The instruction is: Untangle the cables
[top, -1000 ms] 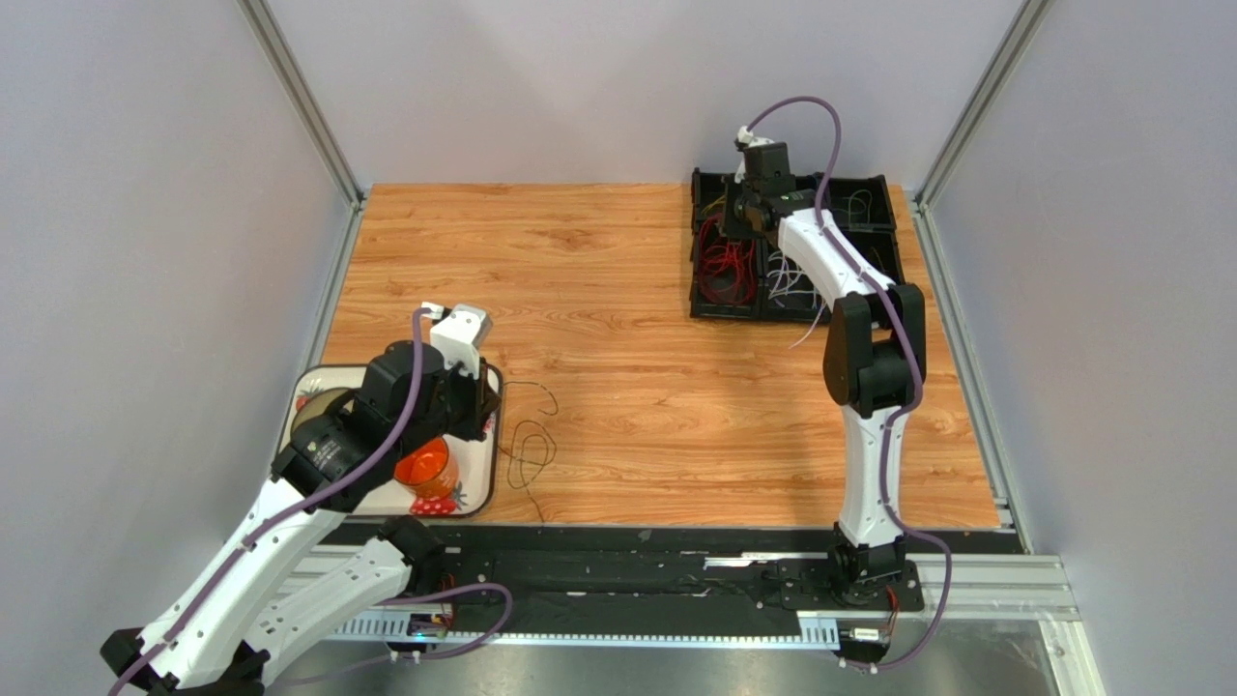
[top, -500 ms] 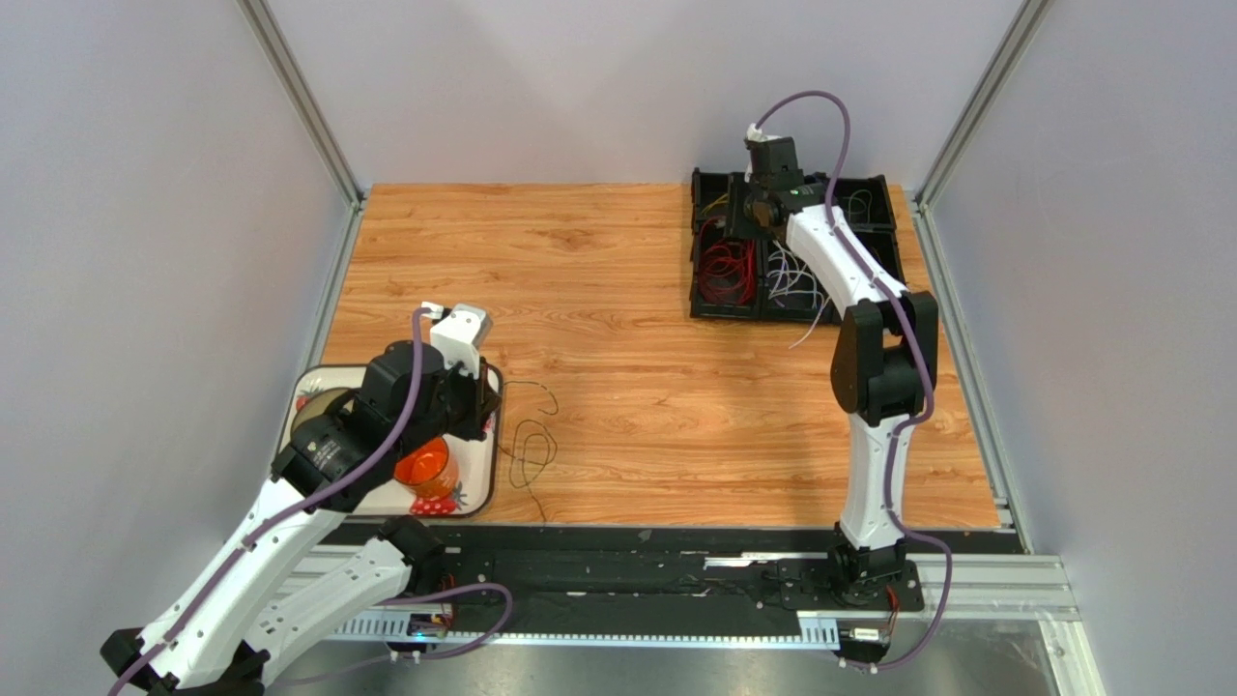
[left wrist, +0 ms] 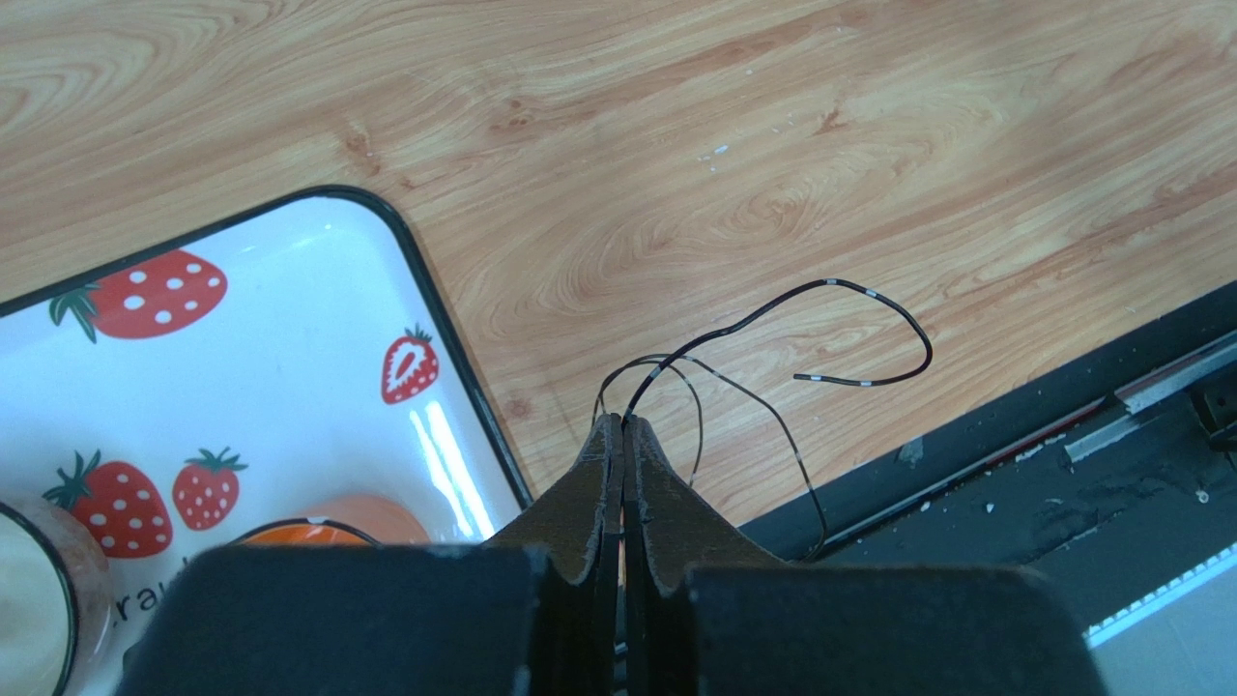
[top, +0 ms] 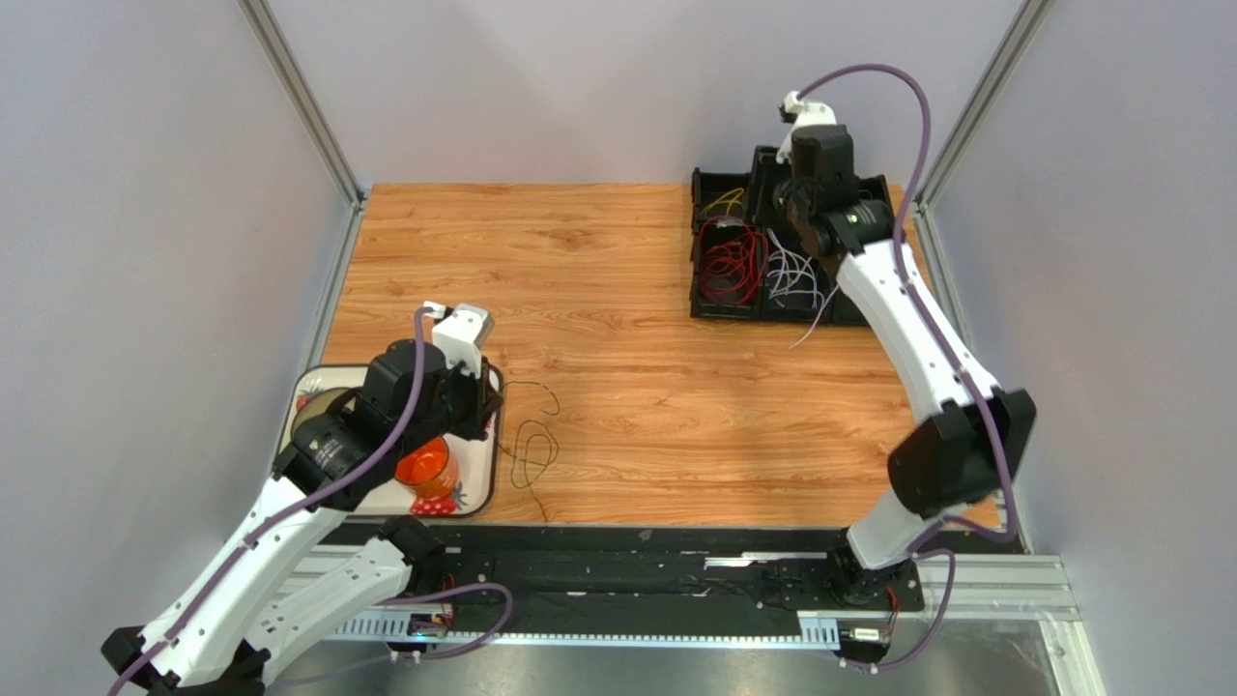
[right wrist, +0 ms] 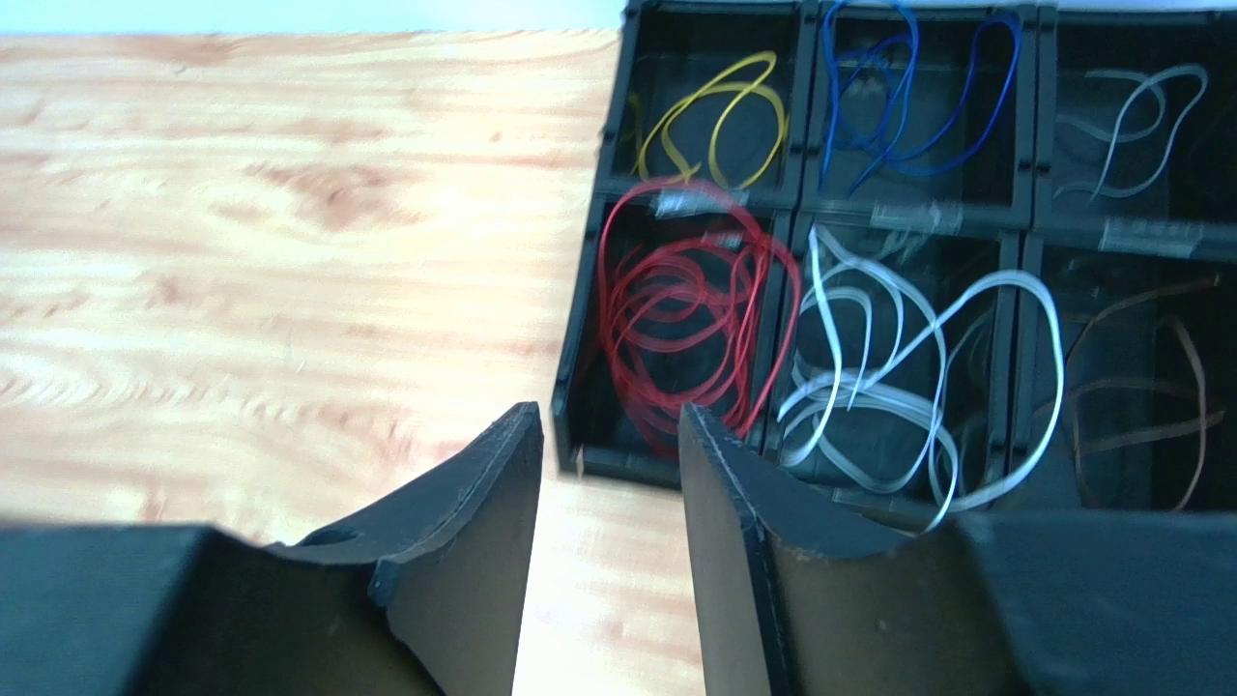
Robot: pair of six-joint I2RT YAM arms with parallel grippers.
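Wood grain fills my left wrist view, where my left gripper (left wrist: 625,435) has its fingers pressed together, pinching the dark cable (left wrist: 829,283) at their tips. Only the overhead camera shows that cable's whole run: loose loops on the table, long axis near to far, just right of the strawberry tray (left wrist: 291,334) and reaching almost to the black rail (top: 654,544) at the near edge. Bare boards lie between it and the far black box (right wrist: 581,363). My right gripper (right wrist: 610,428) hangs with its fingers apart and empty just before that box. Its camera alone sorts the compartments: red cables (right wrist: 683,312), white cables (right wrist: 900,363), yellow cables (right wrist: 712,123), blue cables (right wrist: 900,87).
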